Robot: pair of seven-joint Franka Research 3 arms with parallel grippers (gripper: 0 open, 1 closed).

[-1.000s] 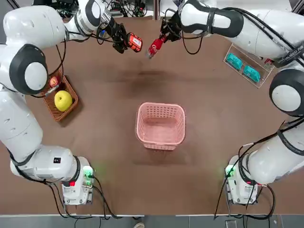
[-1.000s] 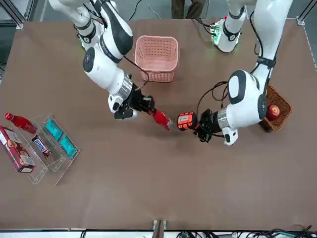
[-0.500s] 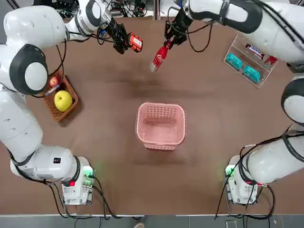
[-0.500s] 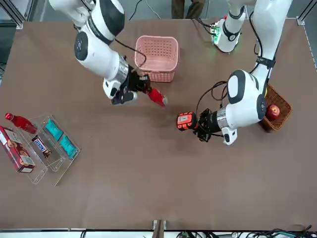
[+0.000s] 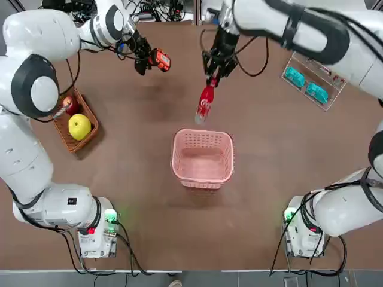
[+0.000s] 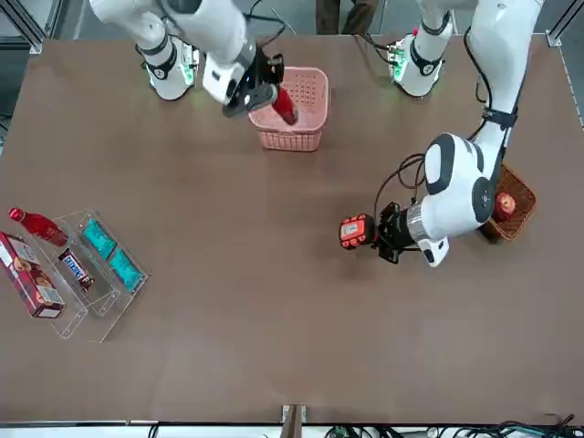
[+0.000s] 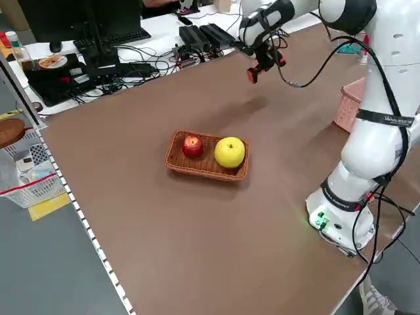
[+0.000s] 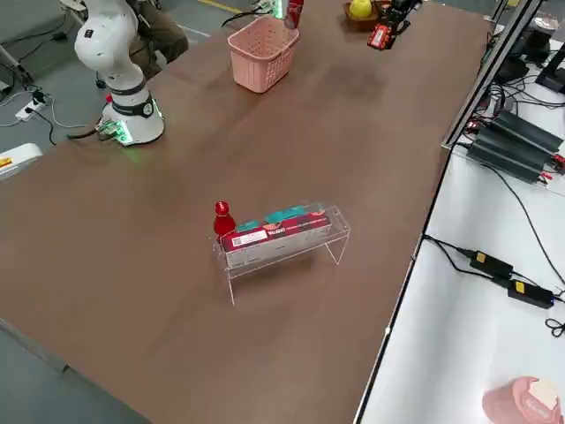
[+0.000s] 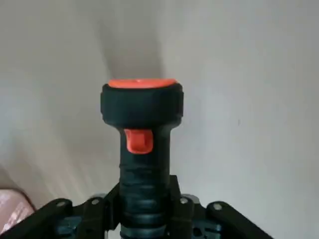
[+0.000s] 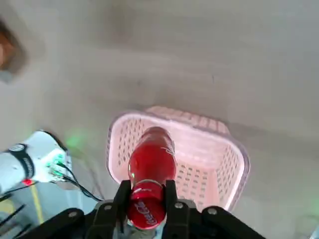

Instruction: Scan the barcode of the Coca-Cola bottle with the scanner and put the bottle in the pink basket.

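The right gripper (image 10: 147, 199), at the far side of the table, is clamped on the neck of the small slim red plastic Coca-Cola bottle (image 10: 152, 159), whose body slants out past the fingertips. Over the last second the bottle has swung away from the scanner side towards the pale pink latticed plastic basket (image 5: 202, 180), which is now just ahead of it. That suggests the scan is finished and placing has begun, though no picture confirms a reading. The bottle looks smooth, glossy and rounded; the basket is square with soft corners and pierced walls, so a lowering clear of its rim seems called for.

Across from that hand, well apart, the left gripper (image 9: 144, 211) is closed around the ribbed black handle of the pistol-shaped scanner (image 9: 142, 107) with its orange-red head. Beyond it sits a woven brown wicker basket (image 7: 207, 169) with a yellow apple (image 7: 230, 152) and a red one.
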